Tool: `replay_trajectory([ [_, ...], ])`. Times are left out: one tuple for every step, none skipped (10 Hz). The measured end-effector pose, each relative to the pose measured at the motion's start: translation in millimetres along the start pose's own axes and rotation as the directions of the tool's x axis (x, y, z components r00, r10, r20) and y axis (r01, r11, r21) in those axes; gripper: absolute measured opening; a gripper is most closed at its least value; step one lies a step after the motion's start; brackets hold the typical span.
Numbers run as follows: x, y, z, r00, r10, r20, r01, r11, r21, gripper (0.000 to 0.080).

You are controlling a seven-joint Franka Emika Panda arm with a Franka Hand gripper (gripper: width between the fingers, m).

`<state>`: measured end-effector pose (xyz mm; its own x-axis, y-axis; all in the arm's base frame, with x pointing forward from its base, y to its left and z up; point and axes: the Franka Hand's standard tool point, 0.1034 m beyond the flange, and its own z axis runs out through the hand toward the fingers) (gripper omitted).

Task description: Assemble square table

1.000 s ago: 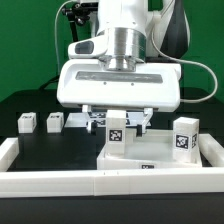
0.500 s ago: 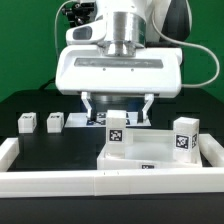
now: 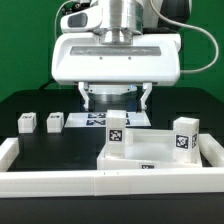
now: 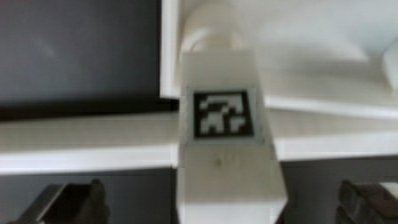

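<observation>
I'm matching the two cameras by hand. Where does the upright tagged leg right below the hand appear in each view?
Exterior view: the leg stands upright near picture centre, at the near-left corner of the square top, below the open hand.
Wrist view: the leg runs through the middle, its black tag facing the camera.
Shared landmark: the hand's two dark fingers, one on either side of the leg.
</observation>
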<state>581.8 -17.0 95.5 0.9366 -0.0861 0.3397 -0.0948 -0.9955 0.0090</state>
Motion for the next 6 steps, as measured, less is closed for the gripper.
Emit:
replay_trajectory([
  [5.3, 0.8, 3.4, 0.996, 0.003, 0.085, -0.004, 1.0, 0.009, 0.0649],
  [9.9, 2.1, 4.9, 0.989, 0.005, 0.149, -0.007, 1.0, 0.015, 0.0649],
  [12.4, 3.5, 6.9, 0.972, 0.005, 0.237, -0.011, 1.0, 0.023, 0.0649],
  [16.0, 6.1, 9.2, 0.958, 0.007, 0.288, -0.015, 1.0, 0.025, 0.0649],
  [13.9, 7.9, 10.8, 0.943, 0.01, 0.332, -0.019, 0.999, 0.026, 0.0649],
  [6.9, 4.3, 9.9, 0.914, 0.006, 0.407, -0.022, 0.999, 0.035, 0.0649],
])
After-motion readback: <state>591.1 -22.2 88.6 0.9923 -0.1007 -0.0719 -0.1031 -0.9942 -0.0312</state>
